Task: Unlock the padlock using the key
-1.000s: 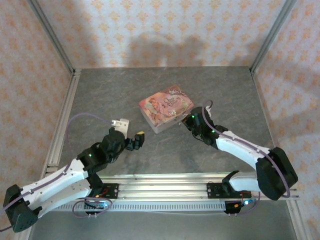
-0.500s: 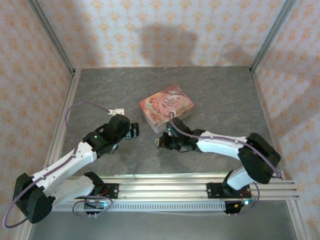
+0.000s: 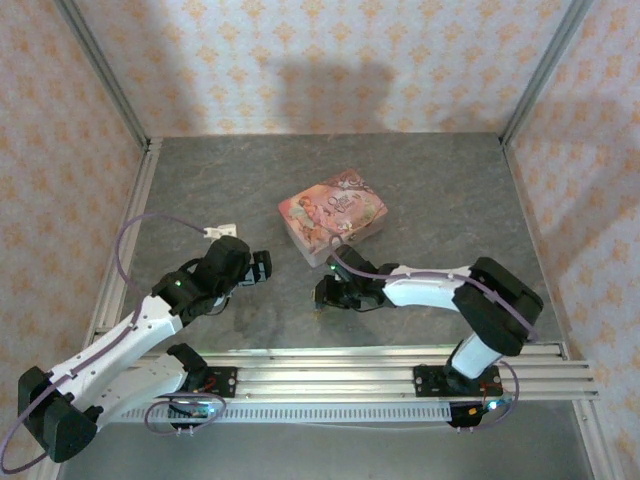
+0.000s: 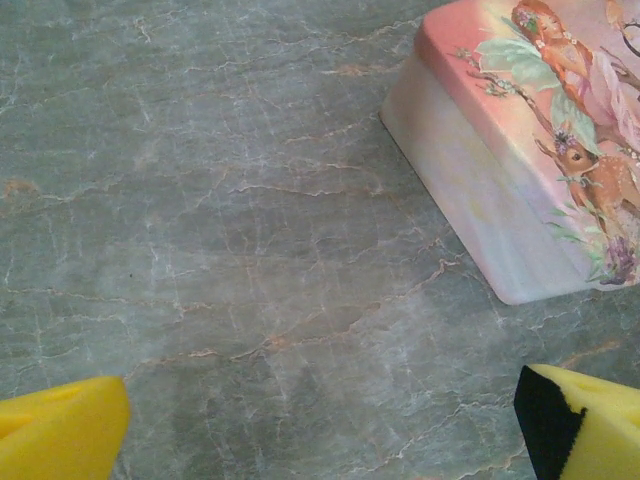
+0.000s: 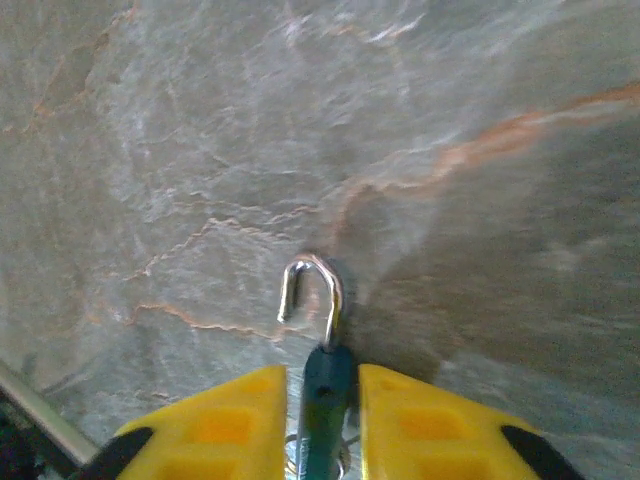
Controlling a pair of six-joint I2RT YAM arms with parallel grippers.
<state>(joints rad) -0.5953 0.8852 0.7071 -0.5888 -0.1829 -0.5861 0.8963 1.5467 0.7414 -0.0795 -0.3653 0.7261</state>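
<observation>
In the right wrist view the tiny blue padlock [image 5: 326, 388] stands edge-on between my yellow fingers [image 5: 225, 420], just above the marbled table. Its thin metal shackle [image 5: 314, 285] points away from me, and the shackle's left leg ends free, outside the body. My right gripper [image 3: 322, 293] is opening around the padlock, in front of the pink picture-printed tin box [image 3: 333, 215]. A small metal ring [image 5: 345, 462] peeks out under the lock; the key itself is hidden. My left gripper [image 3: 262, 268] is open over bare table left of the box [image 4: 520, 150], with nothing between its fingers [image 4: 60, 430].
The pink tin stands mid-table, slightly right of centre. Patterned walls and metal posts close in the left, right and back. An aluminium rail [image 3: 330, 365] runs along the near edge. Bare grey stone lies between the two grippers.
My right gripper swung left and nearer, from the box's right front corner to the table in front of it. The left arm shifted slightly left.
</observation>
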